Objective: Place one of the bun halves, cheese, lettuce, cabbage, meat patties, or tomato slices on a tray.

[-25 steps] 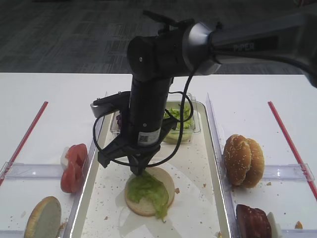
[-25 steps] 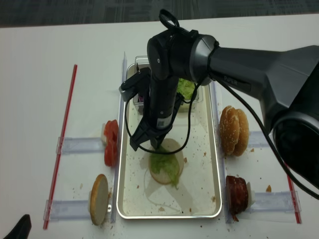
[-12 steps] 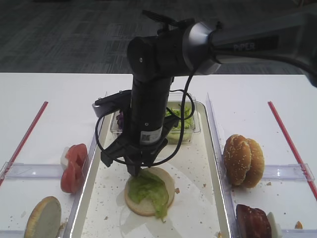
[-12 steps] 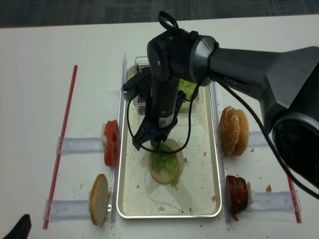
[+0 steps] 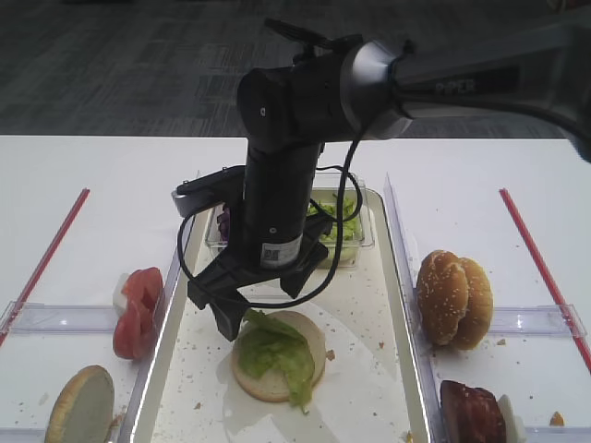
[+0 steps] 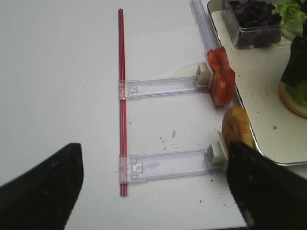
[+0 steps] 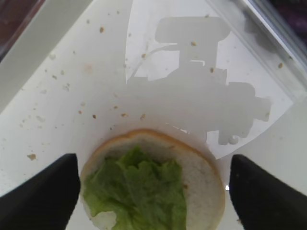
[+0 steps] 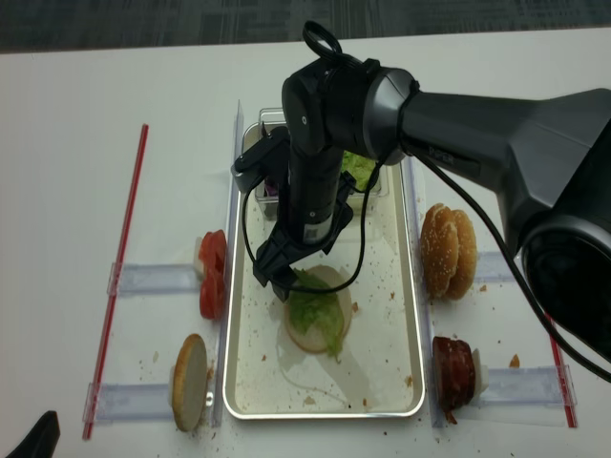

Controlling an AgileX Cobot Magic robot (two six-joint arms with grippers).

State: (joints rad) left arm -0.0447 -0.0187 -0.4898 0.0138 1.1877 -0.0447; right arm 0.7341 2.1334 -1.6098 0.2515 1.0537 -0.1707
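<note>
Lettuce lying on a bun half in the tray, our right fingers spread above it.

We are hovering our right gripper [image 5: 268,300] just over the lettuce [image 5: 274,349], its fingers [image 7: 45,189] standing wide apart and gripping nothing. The leaf is lying on the pale cut face of a bun half [image 5: 314,337], which is sitting on the crumb-speckled floor of the silver tray [image 8: 401,382]. At the tray's far end a clear tub [image 5: 355,242] is holding green leaves and purple cabbage [image 6: 254,12]. On the table [image 5: 102,166] left of the tray, tomato slices [image 5: 137,309] and another bun half [image 5: 83,406] are standing on edge in clear holders; on the right, sesame bun halves [image 5: 452,297] and meat patties [image 5: 473,411] are doing the same. Our left gripper [image 6: 153,187] is hanging over the table's left side, fingers wide apart and empty.
</note>
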